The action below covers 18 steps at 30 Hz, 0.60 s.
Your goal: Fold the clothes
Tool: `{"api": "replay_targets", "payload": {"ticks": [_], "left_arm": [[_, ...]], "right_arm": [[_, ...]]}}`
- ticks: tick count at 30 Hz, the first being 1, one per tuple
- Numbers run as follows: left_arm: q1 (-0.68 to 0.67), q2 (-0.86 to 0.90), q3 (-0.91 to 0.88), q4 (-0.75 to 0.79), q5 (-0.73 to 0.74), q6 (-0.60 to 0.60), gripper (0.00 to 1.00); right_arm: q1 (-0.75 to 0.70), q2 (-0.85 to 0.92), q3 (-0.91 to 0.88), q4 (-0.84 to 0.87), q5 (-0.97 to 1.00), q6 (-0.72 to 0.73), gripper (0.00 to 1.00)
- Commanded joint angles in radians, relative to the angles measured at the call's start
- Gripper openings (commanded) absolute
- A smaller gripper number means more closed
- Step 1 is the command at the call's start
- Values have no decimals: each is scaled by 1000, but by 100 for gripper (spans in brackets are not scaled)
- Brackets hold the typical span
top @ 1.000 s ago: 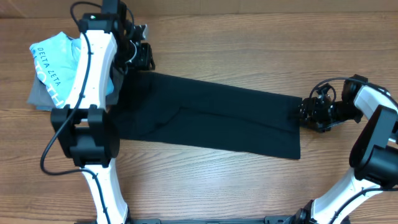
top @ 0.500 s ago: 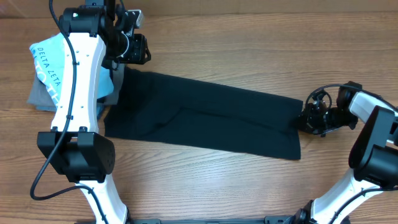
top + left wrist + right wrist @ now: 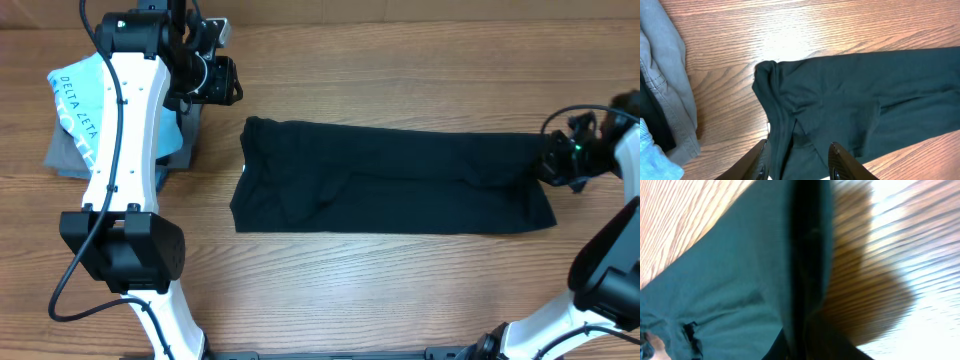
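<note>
The clothes (image 3: pixel 400 178) are one plain black garment spread in a long band across the middle of the table. My right gripper (image 3: pixel 557 162) is shut on its right-hand edge. The blurred right wrist view shows that hem (image 3: pixel 807 255) running down into the closed jaws of the right gripper (image 3: pixel 807 342). My left gripper (image 3: pixel 226 84) hangs open above the table's back left, clear of the cloth. In the left wrist view the left gripper (image 3: pixel 800 162) has nothing between its two dark fingers (image 3: pixel 761 159), and the garment's bunched left end (image 3: pixel 790 100) lies below.
A light blue shirt with white lettering (image 3: pixel 78 92) lies on grey folded garments (image 3: pixel 62 158) at the back left, partly under the left arm. The grey cloth (image 3: pixel 667 75) also fills the left side of the left wrist view. Bare wood surrounds the black garment.
My right gripper has shut on the garment's right edge and dragged it to the right, away from the pile. The left arm has lifted and swung back, its gripper still open.
</note>
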Motion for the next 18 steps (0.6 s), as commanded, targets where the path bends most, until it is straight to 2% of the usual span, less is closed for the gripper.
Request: {"api": "replay_targets", "payload": {"ticks": [1, 10, 18], "left_arm": [[-10, -23, 19, 0, 19, 19, 41], [-22, -23, 19, -1, 19, 19, 41], [-23, -23, 19, -4, 19, 19, 42]], "right_arm": [[108, -21, 19, -33, 86, 111, 4], [367, -21, 19, -29, 175, 360, 4], [501, -19, 18, 29, 237, 460, 5]]}}
